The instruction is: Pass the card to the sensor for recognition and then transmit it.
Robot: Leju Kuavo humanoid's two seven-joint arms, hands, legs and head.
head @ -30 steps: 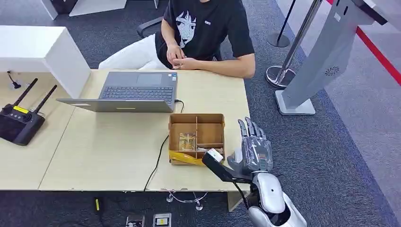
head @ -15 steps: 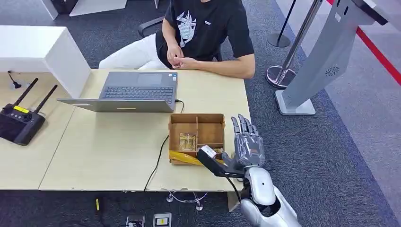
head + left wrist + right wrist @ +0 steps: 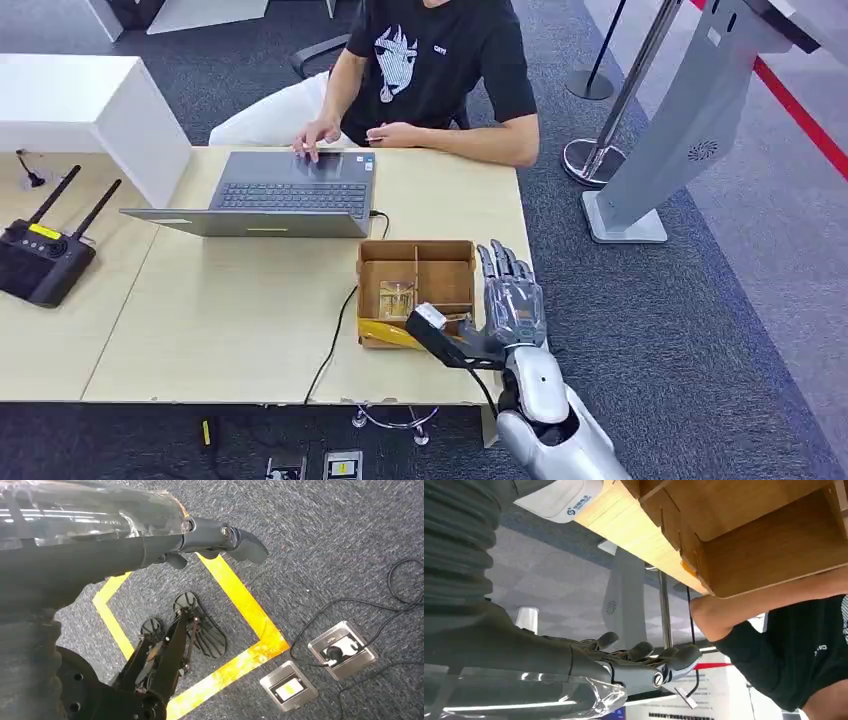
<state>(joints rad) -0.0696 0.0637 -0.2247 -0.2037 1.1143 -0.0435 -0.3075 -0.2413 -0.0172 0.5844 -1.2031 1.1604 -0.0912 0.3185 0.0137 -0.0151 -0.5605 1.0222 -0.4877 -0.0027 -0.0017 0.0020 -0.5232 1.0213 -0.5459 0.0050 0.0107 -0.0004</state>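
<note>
Right hand (image 3: 513, 300) beside wooden box (image 3: 417, 262)

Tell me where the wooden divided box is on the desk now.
In the head view, the wooden divided box sits near the desk's front right corner, just ahead of the laptop, with the right robot hand beside it.

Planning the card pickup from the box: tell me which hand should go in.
Right. The right hand is raised, fingers spread, beside the wooden box on the table. The left hand hangs over the carpet.

No legible text (shirt print blurred)
</note>
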